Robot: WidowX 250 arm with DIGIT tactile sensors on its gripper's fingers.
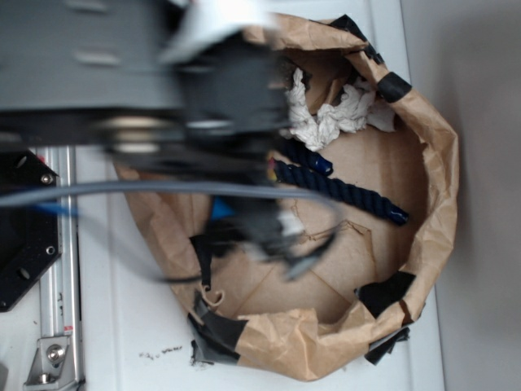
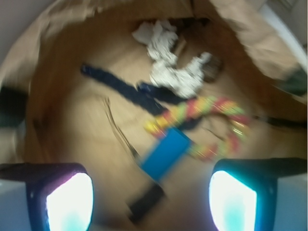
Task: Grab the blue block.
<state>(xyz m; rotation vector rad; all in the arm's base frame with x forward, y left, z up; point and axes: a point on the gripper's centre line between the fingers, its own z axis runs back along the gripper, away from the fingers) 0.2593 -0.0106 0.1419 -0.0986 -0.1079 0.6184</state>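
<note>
In the exterior view, the gripper (image 1: pixel 277 236) hung over the left part of the brown paper bag (image 1: pixel 431 163), blurred, so how wide it stood could not be told there. A sliver of the blue block (image 1: pixel 221 208) showed just beside the arm, mostly hidden under it. The navy rope (image 1: pixel 342 189) lay across the bag's floor, right of the arm, with crumpled white cloth (image 1: pixel 326 114) above it near the rim. No writing could be read.

In the wrist view, the two fingers (image 2: pixel 70 202) stood wide apart at the bottom corners, their pads glowing pale, with nothing between them and touching nothing. The blue block (image 2: pixel 166 154) lay flat on the bag floor between and a little beyond the fingers, tilted diagonally: bright sky-blue, smooth, rectangular, plain. Its upper end met a multicoloured rope (image 2: pixel 211 120) in red, yellow and green. A small dark object (image 2: pixel 147 202) lay just below the block. The navy rope (image 2: pixel 125 89) and white cloth (image 2: pixel 173 72) lay farther off. No labels were legible.
</note>
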